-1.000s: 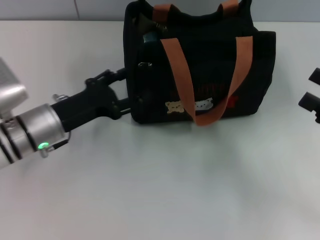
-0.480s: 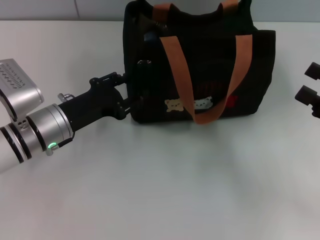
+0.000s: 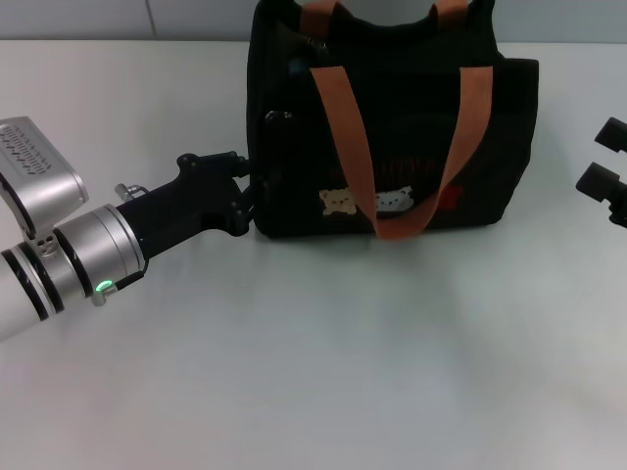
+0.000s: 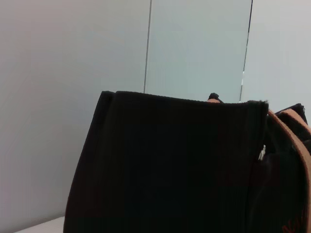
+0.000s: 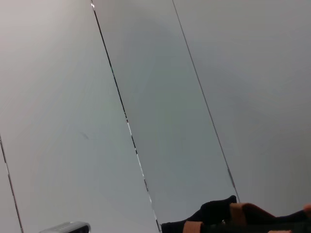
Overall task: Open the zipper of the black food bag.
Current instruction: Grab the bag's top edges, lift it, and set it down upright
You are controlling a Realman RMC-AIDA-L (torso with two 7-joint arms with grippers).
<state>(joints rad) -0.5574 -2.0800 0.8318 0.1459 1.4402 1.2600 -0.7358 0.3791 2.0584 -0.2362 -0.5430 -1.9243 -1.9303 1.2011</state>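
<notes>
The bag (image 3: 392,127) is cut off at the head view's top edge, so the zip line along its top and the pull tab cannot be seen. The left gripper (image 3: 247,186) meets the bag's end panel, black against black, and its fingertips cannot be made out there. The right gripper (image 3: 609,171) is cut by the right edge. In the left wrist view the bag's end panel (image 4: 165,165) runs off the bottom.
</notes>
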